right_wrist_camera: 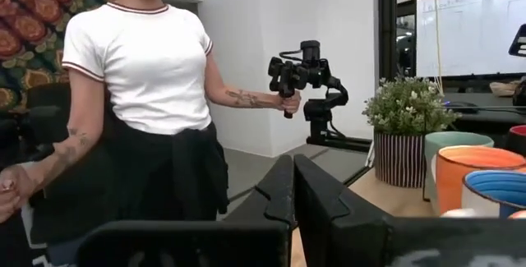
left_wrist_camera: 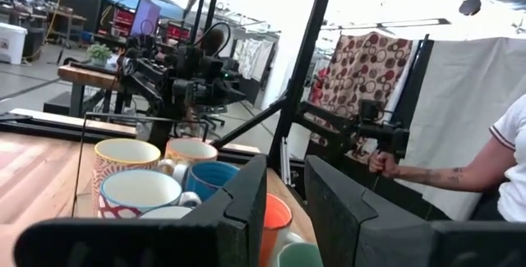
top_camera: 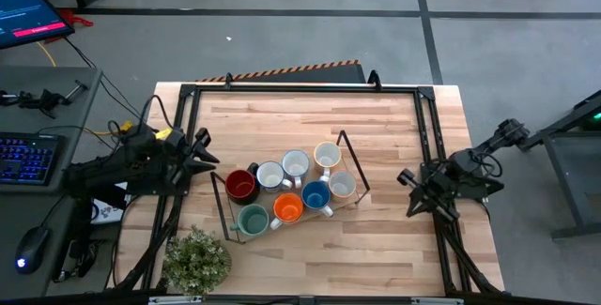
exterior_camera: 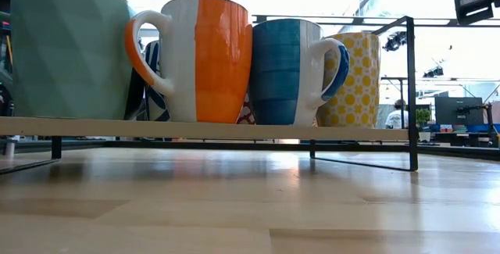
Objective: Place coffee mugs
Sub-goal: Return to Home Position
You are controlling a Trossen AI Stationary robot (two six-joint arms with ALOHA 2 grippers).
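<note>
Eight mugs stand upright in a cluster on a low black wire rack [top_camera: 223, 213] at the table's middle: dark red [top_camera: 241, 185], teal-green [top_camera: 254, 220], orange [top_camera: 287, 209], blue [top_camera: 315, 196], and pale ones [top_camera: 270, 175] [top_camera: 296, 164] [top_camera: 327, 156] [top_camera: 342, 186]. In the low view the teal [exterior_camera: 70, 47], orange [exterior_camera: 211, 59] and blue [exterior_camera: 285, 70] mugs rest by their bases on the rack's shelf. My left gripper [top_camera: 205, 153] is open and empty, left of the rack, its fingers pointing toward the mugs [left_wrist_camera: 286, 209]. My right gripper [top_camera: 409, 194] is shut and empty, right of the rack [right_wrist_camera: 293, 197].
A potted green plant [top_camera: 197, 260] stands at the table's near left corner. Black frame bars [top_camera: 300, 87] run along the far, left and right edges. A person gripping the handles of control arms stands at the table's near side. Bare wood lies near and far of the rack.
</note>
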